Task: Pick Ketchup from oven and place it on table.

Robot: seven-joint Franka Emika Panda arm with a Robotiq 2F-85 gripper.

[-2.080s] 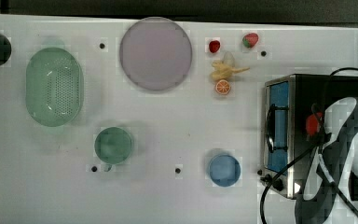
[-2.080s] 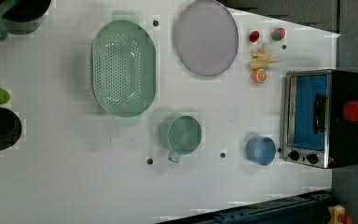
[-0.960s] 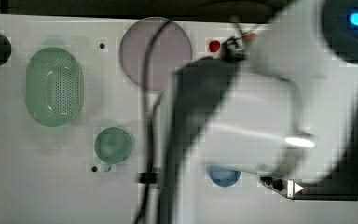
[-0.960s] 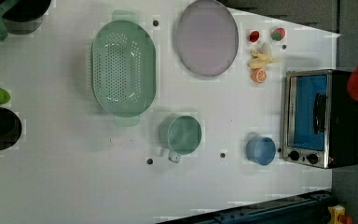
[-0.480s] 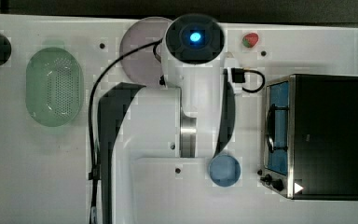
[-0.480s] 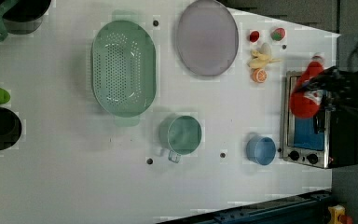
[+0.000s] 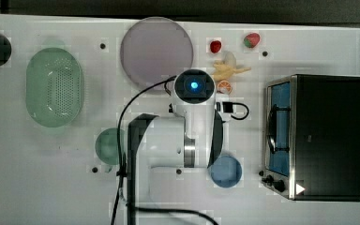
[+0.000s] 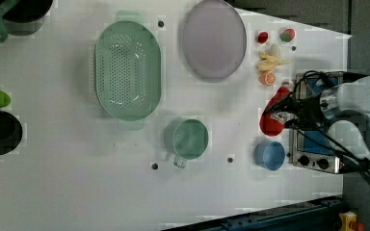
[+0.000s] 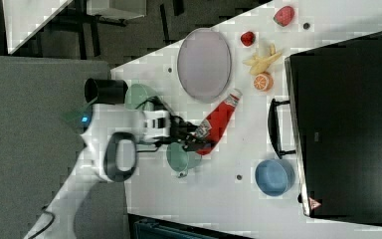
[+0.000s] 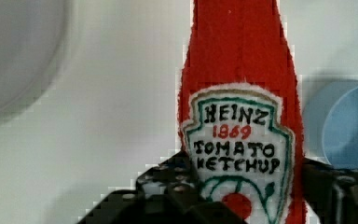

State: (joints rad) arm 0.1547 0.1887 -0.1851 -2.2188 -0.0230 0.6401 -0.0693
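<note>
The gripper (image 9: 199, 137) is clamped on the lower body of the Ketchup (image 9: 218, 122), carrying it clear of the oven (image 9: 348, 119) and above the table (image 9: 229, 199); in the right view the bottle lies tilted with its white cap toward the lilac plate (image 9: 204, 63). In the top view the arm (image 7: 178, 140) covers the bottle entirely and overlaps the blue cup (image 7: 226, 171). In the wrist view the bottle's cap and base are cut off, with the dark fingers (image 10: 168, 182) hugging the label's lower edge.

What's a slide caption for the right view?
Gripper holds the Ketchup above the table, beside the oven.
</note>
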